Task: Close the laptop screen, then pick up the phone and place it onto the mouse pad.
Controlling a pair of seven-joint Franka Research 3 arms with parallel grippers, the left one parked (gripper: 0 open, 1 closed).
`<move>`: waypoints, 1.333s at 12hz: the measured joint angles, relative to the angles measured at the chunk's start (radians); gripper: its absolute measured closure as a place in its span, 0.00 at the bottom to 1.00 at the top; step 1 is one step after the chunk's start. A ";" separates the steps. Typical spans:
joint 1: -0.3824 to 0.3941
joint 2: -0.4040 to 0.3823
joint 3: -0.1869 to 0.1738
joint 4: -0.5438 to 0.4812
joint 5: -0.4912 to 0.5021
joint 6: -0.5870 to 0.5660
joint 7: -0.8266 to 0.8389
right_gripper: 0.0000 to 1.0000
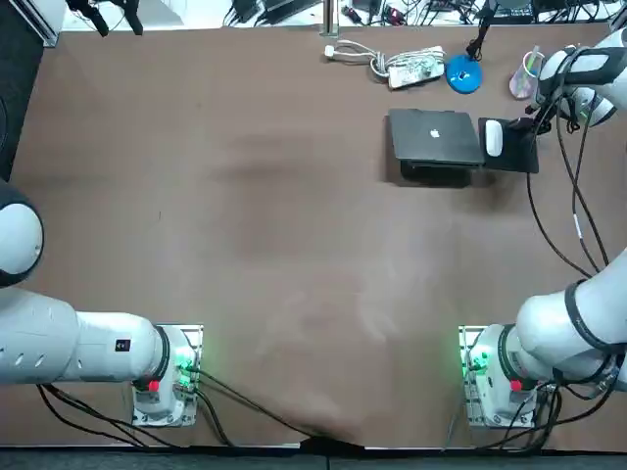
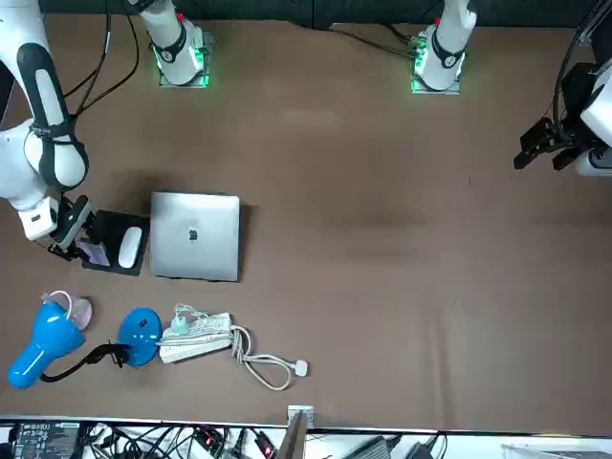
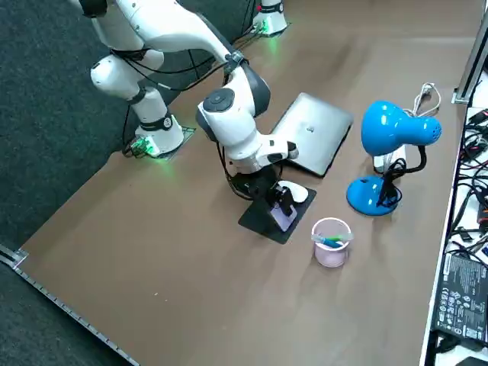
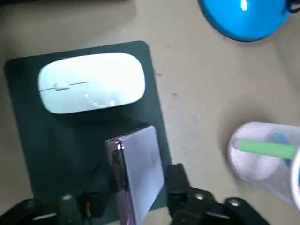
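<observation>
Nearly there: holding phone (image 4: 138, 164) clamped in right gripper (image 4: 137, 180) over mouse pad (image 4: 51, 140).
Might topple onto mouse (image 4: 91, 89) just left if dropped tilted like this.

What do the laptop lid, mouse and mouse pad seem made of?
Laptop lid: likely metal, matte silver-grey with a soft sheen. Mouse: glossy white plastic, showing highlights. Mouse pad: dark and matte, probably fabric or rubber, no glare. The right gripper holds the phone over the pad.

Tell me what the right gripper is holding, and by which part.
The right gripper holds the phone by its sides near one end, tilted over the mouse pad.
</observation>
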 joint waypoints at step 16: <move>0.026 -0.199 -0.013 0.413 -0.141 -0.888 0.798 0.02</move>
